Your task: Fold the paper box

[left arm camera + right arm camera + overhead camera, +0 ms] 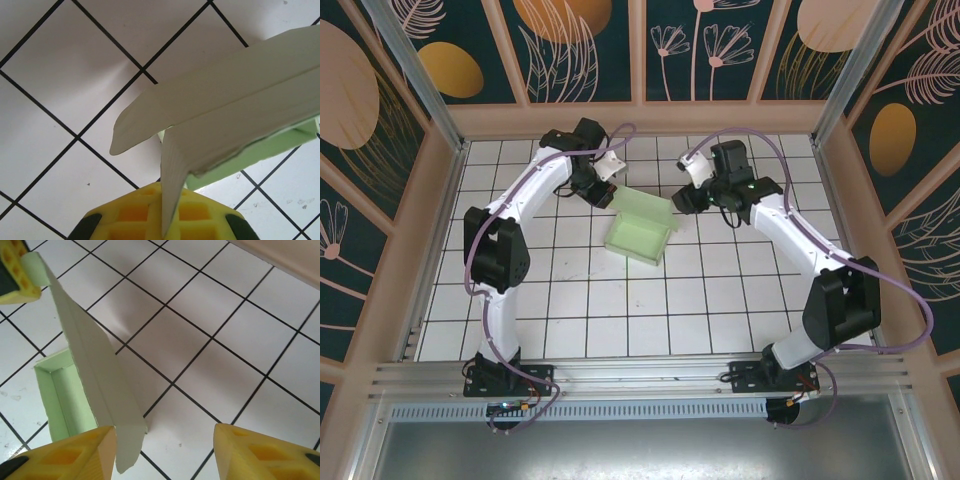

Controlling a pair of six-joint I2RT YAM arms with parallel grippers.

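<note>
The left pincer is closed on a narrow tab at the left end of the paper box's lid flap, with the card pinched upright between its yellow pads. The paper box sits a little beyond the middle of the worktop, about midway between its left and right edges. Its pale green tray is already formed and the lid flap stands raised over its far side.

The right pincer stands about half open and holds nothing. The flap's right end lies just beside one of its fingers; whether they touch I cannot tell.

To do this step well, I judge the right pincer should take hold of that free end before the lid comes down. Both ends should then travel together so the thin card creases along its scored line and does not twist. The tray may slide on the smooth tiles, so press gently.

The worktop is white tile with dark grout, faintly scuffed. Dark teal panels with leaf and flower patterns wall it in, and a metal rail runs along the near edge.
</note>
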